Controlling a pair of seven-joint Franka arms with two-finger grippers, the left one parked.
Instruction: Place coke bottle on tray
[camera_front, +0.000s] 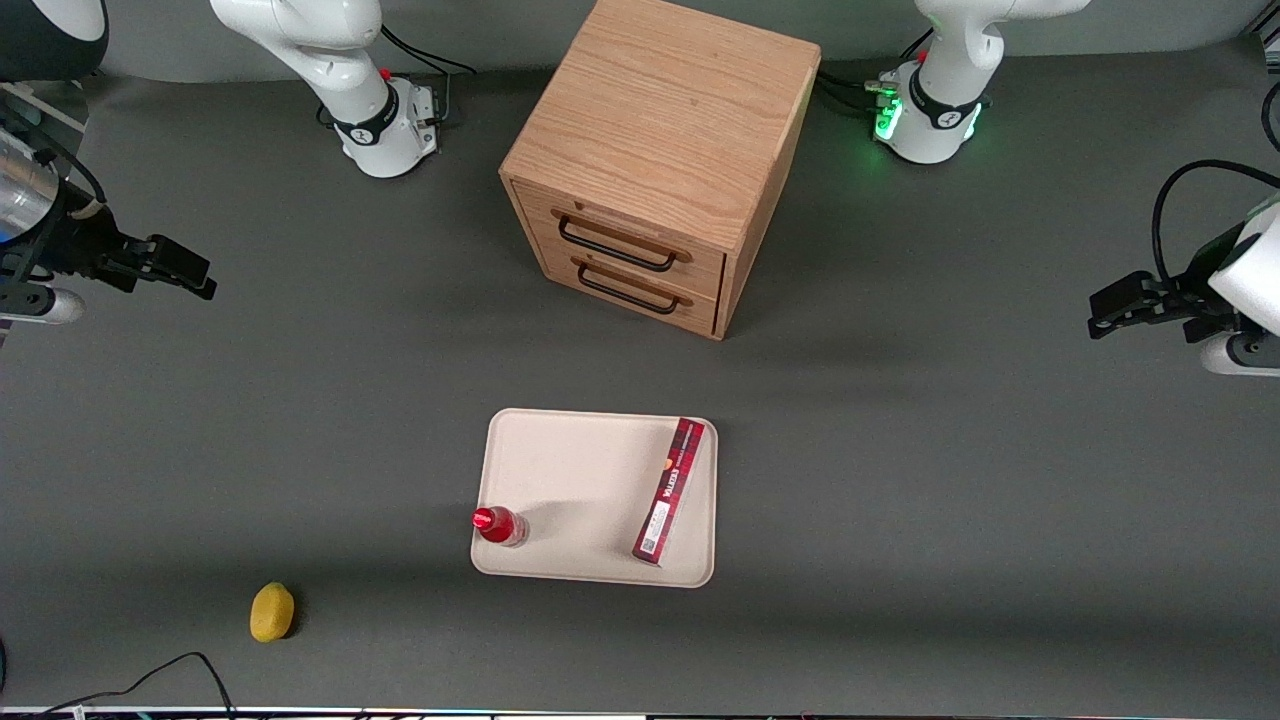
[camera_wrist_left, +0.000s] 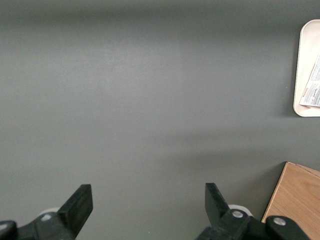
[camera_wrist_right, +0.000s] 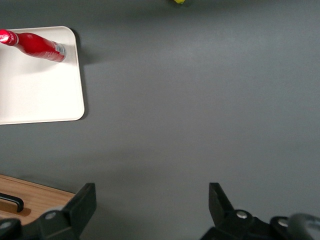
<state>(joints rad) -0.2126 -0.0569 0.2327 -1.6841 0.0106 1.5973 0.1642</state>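
Trouble looks slight: coke bottle stands near the tray corner edge, easily toppled, while the gripper hangs well apart above the worktop, jaws wide and empty.

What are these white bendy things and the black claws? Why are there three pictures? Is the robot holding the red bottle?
The white bendy things are two robot arms bolted to a grey table. The black claws are their grippers, like two-finger hands. One picture looks down at the whole table from the front. The others come from little cameras on the arms' wrists, so you see claw tips at the edge. The working arm's gripper is open, holds nothing, and hangs over the table toward its own end, away from the tray. The coke bottle already stands on the cream tray, near a corner. A long dark-red box lies on the tray too. A wooden drawer cabinet stands farther from the front camera, and a small yellow lemon-like thing lies nearer.
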